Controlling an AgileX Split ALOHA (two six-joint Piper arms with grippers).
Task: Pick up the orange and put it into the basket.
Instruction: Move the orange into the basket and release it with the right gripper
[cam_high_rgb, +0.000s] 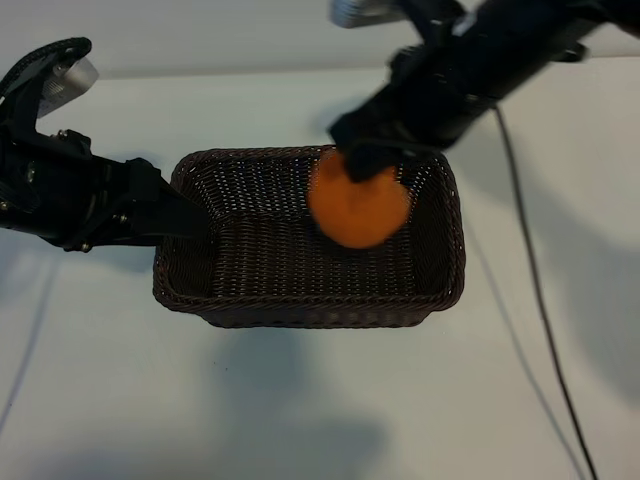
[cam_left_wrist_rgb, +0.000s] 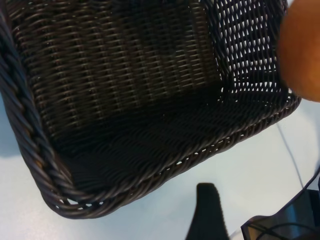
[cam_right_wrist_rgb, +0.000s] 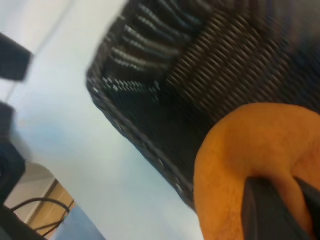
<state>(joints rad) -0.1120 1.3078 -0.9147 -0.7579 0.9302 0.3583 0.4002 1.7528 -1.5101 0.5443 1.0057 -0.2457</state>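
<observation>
Exterior shot from above: basket (cam_high_rgb: 300, 300), dark brown wicker, sits mid-table (cam_high_rgb: 320, 400) with its long side across the frame. Right gripper (cam_high_rgb: 372, 160) reaches in from the upper right, jaws pinching the orange (cam_high_rgb: 358, 208), which hangs over the right half of the basket interior, near the far wall, and hides part of the woven floor below it. Can't tell from this angle whether the fruit touches the floor. Left gripper (cam_high_rgb: 185, 215) comes in from the left and sits at the basket's left short wall, its dark fingers right at the braided rim; jaws stand spread, with nothing between them. A dark cable (cam_high_rgb: 540, 300) trails down the table on the right side, well clear of the basket. Left wrist view: looks into the basket (cam_left_wrist_rgb: 45, 165), showing the braided rim at a rounded corner, openwork sides and bare woven floor. The orange (cam_left_wrist_rgb: 302, 50) shows at the frame edge as a blurred orange mass by the far wall. One dark left fingertip (cam_left_wrist_rgb: 207, 210) pokes in outside the rim, over the pale table (cam_left_wrist_rgb: 250, 165). Right wrist view: orange (cam_right_wrist_rgb: 240, 160) fills the near corner, with a dark finger (cam_right_wrist_rgb: 267, 210) pressed against its skin. Beyond it, the basket (cam_right_wrist_rgb: 130, 125) wall and rim, blurred, then pale table (cam_right_wrist_rgb: 65, 140) behind.
</observation>
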